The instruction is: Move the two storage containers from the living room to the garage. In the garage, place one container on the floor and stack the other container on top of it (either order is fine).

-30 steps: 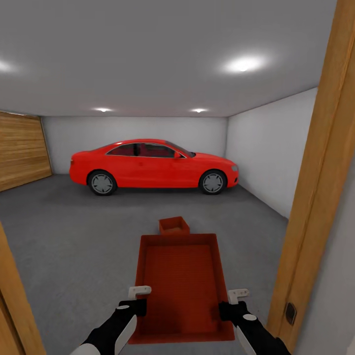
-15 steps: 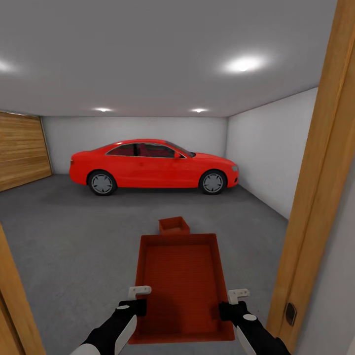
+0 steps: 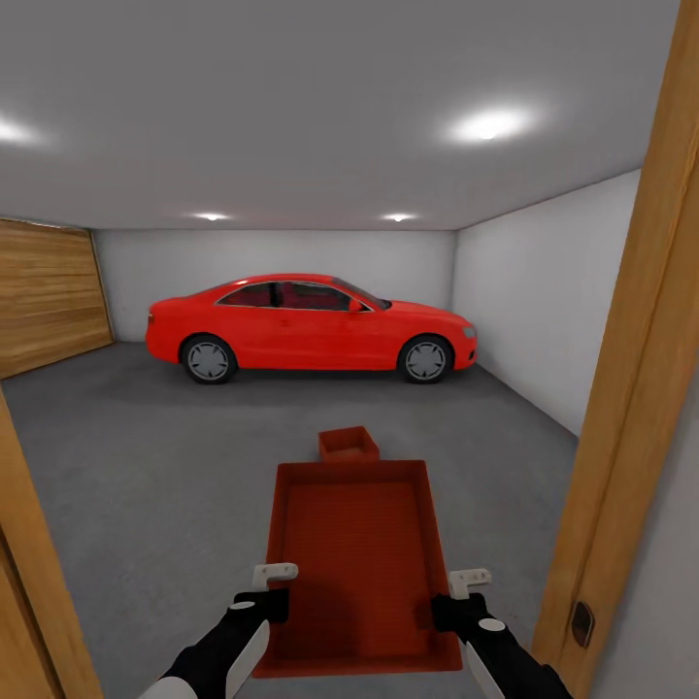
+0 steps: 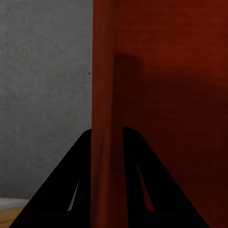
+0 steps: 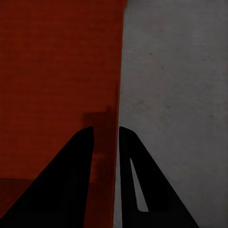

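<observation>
Currently: carried bin (image 3: 354, 563), long axis pointing ahead, side walls pinched by left gripper (image 3: 275, 589) and right gripper (image 3: 454, 594); second bin (image 3: 348, 444) on garage floor (image 3: 146, 466), straight ahead.

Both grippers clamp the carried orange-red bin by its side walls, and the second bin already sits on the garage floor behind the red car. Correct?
Nearly. The second bin sits in front of the red car, nearer the robot, as the head view shows. The rest holds.

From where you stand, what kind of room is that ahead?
Most likely a garage: a red two-door car is parked on a grey concrete floor, with bare white walls and a wooden plank door at the side.
</observation>
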Tool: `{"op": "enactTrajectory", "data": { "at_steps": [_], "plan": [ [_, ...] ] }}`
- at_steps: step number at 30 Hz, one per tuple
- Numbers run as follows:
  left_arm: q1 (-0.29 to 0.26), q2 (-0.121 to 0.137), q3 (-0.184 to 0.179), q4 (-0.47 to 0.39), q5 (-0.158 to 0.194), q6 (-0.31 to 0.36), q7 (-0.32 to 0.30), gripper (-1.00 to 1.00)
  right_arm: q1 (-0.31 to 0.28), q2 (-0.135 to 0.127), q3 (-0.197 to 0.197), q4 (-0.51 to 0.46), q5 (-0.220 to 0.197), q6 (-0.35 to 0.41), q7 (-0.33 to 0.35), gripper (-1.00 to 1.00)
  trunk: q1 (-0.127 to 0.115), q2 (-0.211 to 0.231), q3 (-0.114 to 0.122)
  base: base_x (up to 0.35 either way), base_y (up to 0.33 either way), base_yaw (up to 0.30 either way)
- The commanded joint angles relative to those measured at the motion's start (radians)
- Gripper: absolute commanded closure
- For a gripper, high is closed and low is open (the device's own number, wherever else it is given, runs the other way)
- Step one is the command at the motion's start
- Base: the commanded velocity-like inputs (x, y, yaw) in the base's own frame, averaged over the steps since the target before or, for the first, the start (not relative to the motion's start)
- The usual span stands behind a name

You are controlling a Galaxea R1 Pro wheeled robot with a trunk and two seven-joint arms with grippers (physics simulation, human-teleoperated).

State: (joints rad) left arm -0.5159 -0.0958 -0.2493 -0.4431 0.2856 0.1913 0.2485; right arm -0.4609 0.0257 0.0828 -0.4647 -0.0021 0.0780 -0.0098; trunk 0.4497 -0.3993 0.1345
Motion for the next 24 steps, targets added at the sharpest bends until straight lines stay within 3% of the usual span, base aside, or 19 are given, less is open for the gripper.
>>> {"op": "enactTrajectory", "data": {
  "at_steps": [1, 24],
  "plan": [
    [-0.001, -0.079, 0.001, -0.008, -0.011, 0.005, 0.011, 1.0, 0.001, 0.066, 0.002, 0.0, -0.003, 0.006, -0.001, 1.0, 0.0, -0.001, -0.001, 0.0, 0.0, 0.07],
    [-0.001, -0.079, 0.001, -0.008, -0.011, 0.005, 0.011, 1.0, 0.001, 0.066, 0.002, 0.001, -0.003, 0.006, -0.001, 1.0, 0.0, -0.001, -0.001, 0.0, 0.0, 0.051]
  ]
}}
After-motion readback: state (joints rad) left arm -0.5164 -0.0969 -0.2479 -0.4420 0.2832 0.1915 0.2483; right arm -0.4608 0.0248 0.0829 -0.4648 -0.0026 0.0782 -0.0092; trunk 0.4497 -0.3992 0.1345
